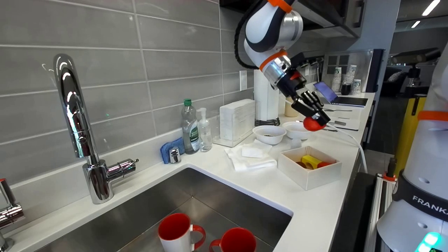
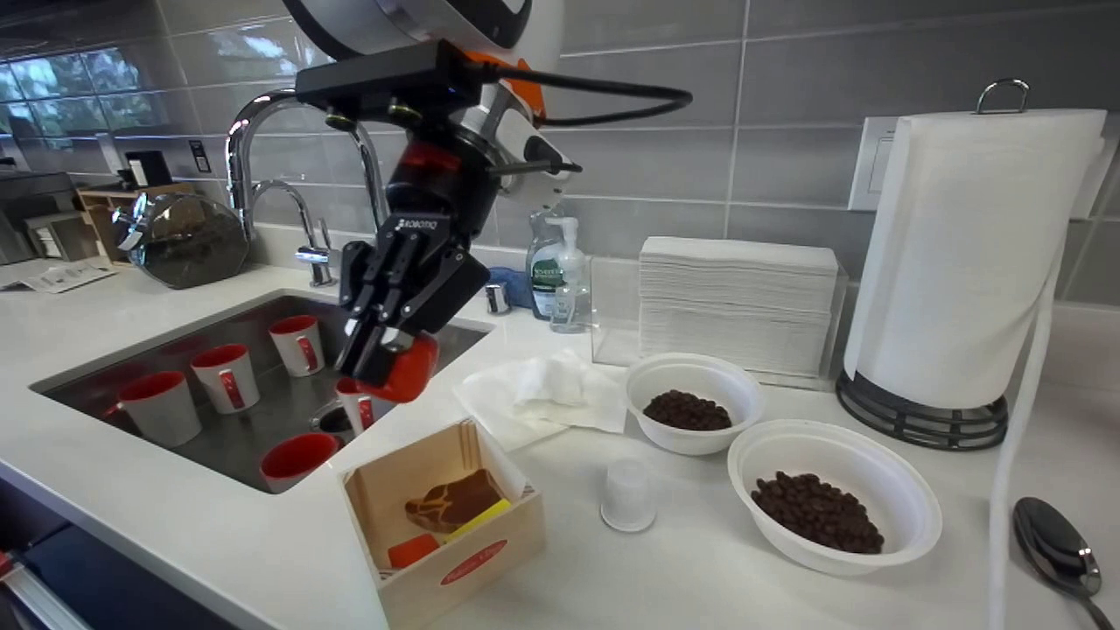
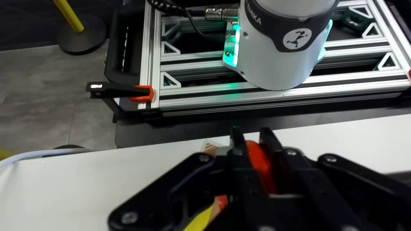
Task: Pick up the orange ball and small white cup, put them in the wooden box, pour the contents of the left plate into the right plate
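My gripper [image 1: 319,118] is shut on the red-orange ball [image 1: 312,124], held in the air beside and above the wooden box [image 1: 323,177]. The ball also shows in an exterior view [image 2: 415,367] and between the fingers in the wrist view [image 3: 257,157]. The box, pale and open-topped, holds yellow, brown and red pieces; it also shows in an exterior view [image 2: 516,553]. The small white cup [image 2: 628,490] stands upside down on the counter beside the box. Two white bowls, the smaller [image 2: 678,442] and the larger [image 2: 770,525], hold dark beans.
The sink [image 1: 238,183] with several red-and-white mugs [image 2: 226,378] lies beside the box. Crumpled napkins [image 2: 560,394], a napkin stack [image 2: 735,306] and a paper towel roll [image 2: 971,262] stand toward the wall. A white cable [image 2: 1015,455] and silver spoon [image 2: 1054,547] are near the larger bowl.
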You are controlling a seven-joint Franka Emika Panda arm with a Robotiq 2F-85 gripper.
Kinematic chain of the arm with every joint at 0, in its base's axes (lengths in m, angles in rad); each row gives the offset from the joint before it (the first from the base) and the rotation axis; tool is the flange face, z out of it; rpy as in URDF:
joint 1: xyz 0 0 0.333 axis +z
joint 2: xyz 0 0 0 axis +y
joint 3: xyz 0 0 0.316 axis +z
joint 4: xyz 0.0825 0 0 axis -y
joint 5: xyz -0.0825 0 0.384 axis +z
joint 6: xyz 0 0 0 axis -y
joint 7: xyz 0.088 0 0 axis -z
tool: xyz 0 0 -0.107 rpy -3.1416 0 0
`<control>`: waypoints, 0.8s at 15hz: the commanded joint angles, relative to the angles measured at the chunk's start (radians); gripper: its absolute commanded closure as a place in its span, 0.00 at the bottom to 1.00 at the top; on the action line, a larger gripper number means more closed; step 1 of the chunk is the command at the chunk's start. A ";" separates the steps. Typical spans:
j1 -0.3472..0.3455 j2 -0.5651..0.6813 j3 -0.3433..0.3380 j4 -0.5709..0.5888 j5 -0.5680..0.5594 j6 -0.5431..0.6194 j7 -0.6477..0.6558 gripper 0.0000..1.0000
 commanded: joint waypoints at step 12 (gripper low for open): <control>-0.020 0.023 -0.007 0.000 -0.134 0.263 0.143 0.00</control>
